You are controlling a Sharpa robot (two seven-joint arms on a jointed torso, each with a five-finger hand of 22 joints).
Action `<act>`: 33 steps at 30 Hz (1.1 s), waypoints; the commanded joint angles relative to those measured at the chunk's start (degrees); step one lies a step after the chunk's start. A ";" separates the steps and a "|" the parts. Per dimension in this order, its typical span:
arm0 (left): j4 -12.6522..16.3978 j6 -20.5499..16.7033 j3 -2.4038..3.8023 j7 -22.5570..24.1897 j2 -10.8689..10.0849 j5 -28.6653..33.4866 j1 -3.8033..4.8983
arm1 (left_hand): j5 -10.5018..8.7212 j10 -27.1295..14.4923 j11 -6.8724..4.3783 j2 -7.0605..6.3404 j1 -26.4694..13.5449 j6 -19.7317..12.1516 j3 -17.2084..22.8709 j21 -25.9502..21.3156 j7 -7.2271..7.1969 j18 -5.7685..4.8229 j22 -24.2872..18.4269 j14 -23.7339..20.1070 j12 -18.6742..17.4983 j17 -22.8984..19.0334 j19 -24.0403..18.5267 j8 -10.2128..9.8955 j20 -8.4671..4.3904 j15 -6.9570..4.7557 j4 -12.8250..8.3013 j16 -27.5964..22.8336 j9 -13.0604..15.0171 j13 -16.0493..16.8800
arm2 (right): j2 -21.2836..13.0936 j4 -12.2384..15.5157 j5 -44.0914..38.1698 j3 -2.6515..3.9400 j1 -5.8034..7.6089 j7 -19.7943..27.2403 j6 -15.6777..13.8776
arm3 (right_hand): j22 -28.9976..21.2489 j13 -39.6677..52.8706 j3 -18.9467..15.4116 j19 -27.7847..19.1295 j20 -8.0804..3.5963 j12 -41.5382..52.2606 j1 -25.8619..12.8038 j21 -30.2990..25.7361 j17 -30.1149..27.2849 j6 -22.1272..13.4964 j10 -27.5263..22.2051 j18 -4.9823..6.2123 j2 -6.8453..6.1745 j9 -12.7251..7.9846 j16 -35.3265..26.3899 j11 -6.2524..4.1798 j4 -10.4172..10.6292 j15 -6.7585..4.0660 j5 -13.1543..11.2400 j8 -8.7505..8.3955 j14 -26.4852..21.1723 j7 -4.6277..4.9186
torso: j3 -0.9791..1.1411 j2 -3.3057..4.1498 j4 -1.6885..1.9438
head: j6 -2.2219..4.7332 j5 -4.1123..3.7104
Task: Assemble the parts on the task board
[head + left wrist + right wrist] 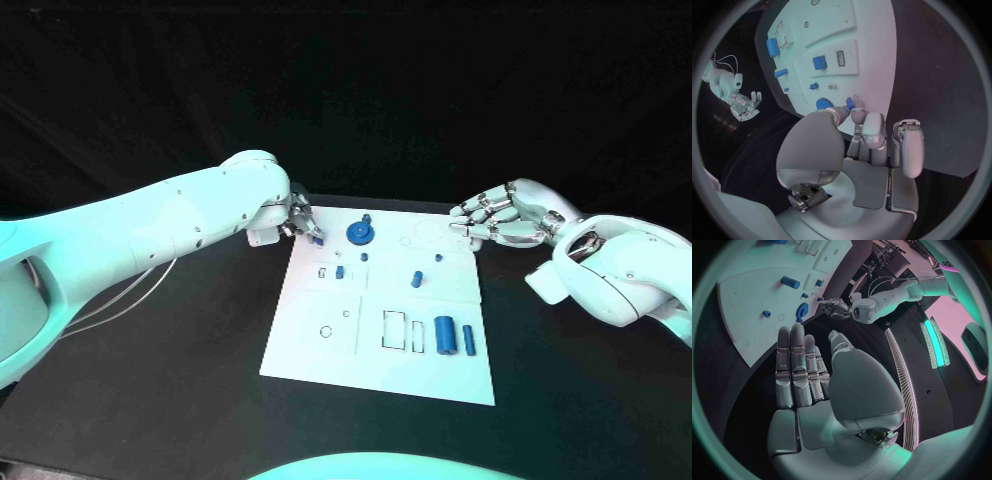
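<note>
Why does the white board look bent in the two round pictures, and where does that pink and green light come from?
Left wrist view: the fisheye lens curves the task board's straight edges. Right wrist view: same bending of the board; the green comes from a glowing strip in the room; the pink's source I cannot tell. Head view: the board's edges stay straight, under a bluish tint.

Robot lab: black table, white task board

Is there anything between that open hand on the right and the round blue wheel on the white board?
Nothing visible. The right hand hovers open by the board's far right corner, and only bare white board lies between it and the blue wheel. The left hand sits on the wheel's other side, pinching a small blue piece.
</note>
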 commanded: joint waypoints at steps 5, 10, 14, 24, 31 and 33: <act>7.32 -5.13 0.04 1.27 -4.82 3.35 0.05 | -0.25 0.96 -0.17 -0.61 -1.46 0.31 11.92 0.34 -0.58 -0.07 10.06 0.66 0.86 0.13 3.10 1.00 -0.35 -0.26 -10.72 -0.06 0.57 0.67 | -0.18 -0.08 -0.16 0.02 -0.02 0.40 0.15 | -0.06 -0.06 0.31 0.02 0.09 -0.32 0.19 -0.18 -0.01 -0.10 -0.35 0.26 0.17 -0.03 -0.40 -0.12 -0.04 -0.18 0.37 0.38 -0.08 0.06 | 0.01 -0.22 0.32 | -0.01 0.10; 13.18 -7.46 0.03 3.03 -8.25 2.38 0.03 | -0.27 1.12 -0.22 -0.98 -1.79 0.35 12.41 0.48 -0.64 -0.13 10.30 0.67 0.94 0.13 3.23 1.22 -0.39 -0.29 -10.95 -0.07 0.71 0.75 | -0.26 -0.08 -0.10 0.02 -0.02 0.44 0.14 | -0.11 -0.10 0.31 0.04 0.10 -0.31 0.10 -0.22 -0.02 -0.10 -0.35 0.25 0.21 -0.03 -0.47 -0.11 0.03 -0.17 0.41 0.40 -0.07 0.07 | -0.04 -0.36 0.55 | -0.08 -0.03; 16.05 -9.21 -0.02 4.66 -9.85 0.95 -0.20 | -0.32 0.99 -0.25 -1.74 -1.98 0.31 12.69 0.47 -0.67 -0.13 10.29 0.67 0.61 0.13 3.22 1.38 -0.41 -0.31 -11.16 -0.08 0.81 0.31 | -0.29 -0.09 -0.02 0.02 -0.02 0.47 0.16 | -0.16 -0.15 0.33 0.06 0.11 -0.31 -0.01 -0.26 -0.01 -0.10 -0.35 0.25 0.28 -0.02 -0.55 -0.09 0.12 -0.15 0.46 0.43 -0.05 0.08 | -0.05 -0.33 0.57 | -0.09 0.12; 19.90 -14.36 -0.11 8.43 -11.98 -4.70 -1.94 | -0.41 1.52 -0.37 -4.21 -1.45 0.38 12.91 0.74 -0.75 -0.25 10.78 0.72 0.66 0.16 3.49 1.90 -0.45 -0.37 -12.37 -0.04 1.14 0.47 | -0.32 -0.16 -0.05 0.02 -0.02 0.53 0.21 | -0.33 -0.30 0.36 0.13 0.14 -0.26 -0.37 -0.39 0.00 -0.13 -0.32 0.25 0.51 -0.03 -0.77 -0.07 0.44 -0.12 0.60 0.52 0.06 0.10 | -0.08 -0.29 0.51 | -0.02 0.27; 21.21 -15.91 -0.14 9.56 -12.38 -6.91 -3.86 | -0.42 1.86 -0.42 -5.01 -1.14 0.48 12.90 0.83 -0.76 -0.28 10.94 0.73 0.82 0.17 3.58 2.11 -0.48 -0.41 -12.82 -0.04 1.27 0.74 | -0.41 -0.18 -0.06 0.02 -0.06 0.56 0.23 | -0.33 -0.30 0.36 0.13 0.14 -0.26 -0.37 -0.39 0.00 -0.13 -0.32 0.25 0.51 -0.03 -0.77 -0.07 0.44 -0.12 0.60 0.52 0.06 0.10 | -0.03 -0.25 0.45 | -0.15 0.26; 21.43 -16.00 -0.15 10.16 -12.37 -8.26 -4.41 | -0.42 1.97 -0.43 -5.06 -1.09 0.51 12.92 0.93 -0.77 -0.32 11.10 0.73 0.94 0.16 3.67 2.13 -0.49 -0.42 -12.87 -0.05 1.28 0.91 | -0.43 -0.19 -0.06 0.02 -0.08 0.57 0.24 | -0.33 -0.30 0.36 0.13 0.14 -0.26 -0.37 -0.39 0.00 -0.13 -0.32 0.25 0.51 -0.03 -0.77 -0.07 0.44 -0.12 0.60 0.52 0.06 0.10 | -0.03 -0.27 0.47 | -0.22 0.27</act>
